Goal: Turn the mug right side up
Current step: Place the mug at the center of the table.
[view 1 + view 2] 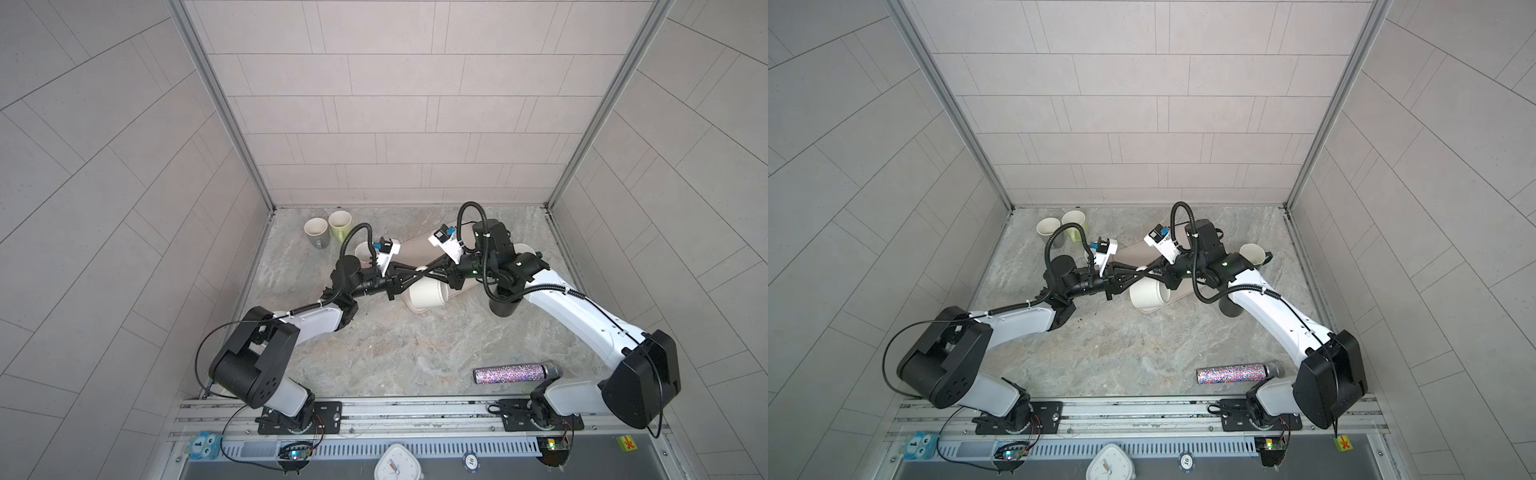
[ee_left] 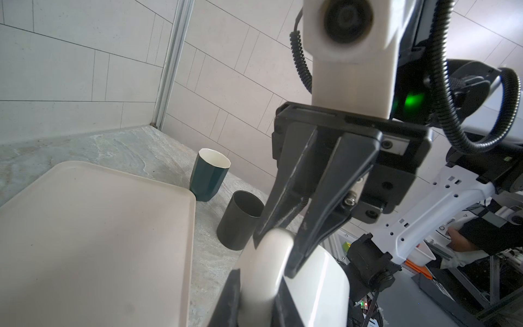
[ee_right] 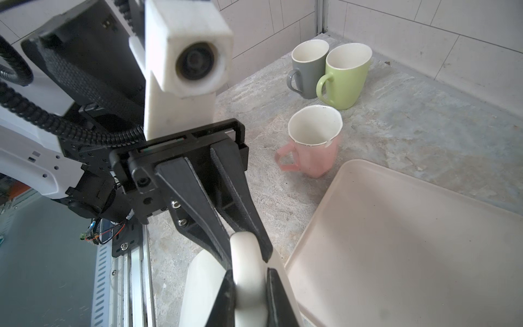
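The left claw and right claw both clench the handle of the white mug; opposed pulls could wrench it loose onto the tray.

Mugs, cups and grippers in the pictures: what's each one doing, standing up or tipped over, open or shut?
white mug: tipped on its side, held by its handle.
left gripper: shut on the handle.
right gripper: shut on the handle too.
gray mug: upright.
green mug: upright.
pink mug: upright.
teal cup: upright.
black cup: upright.
tray: lying flat.
microphone: lying on its side.
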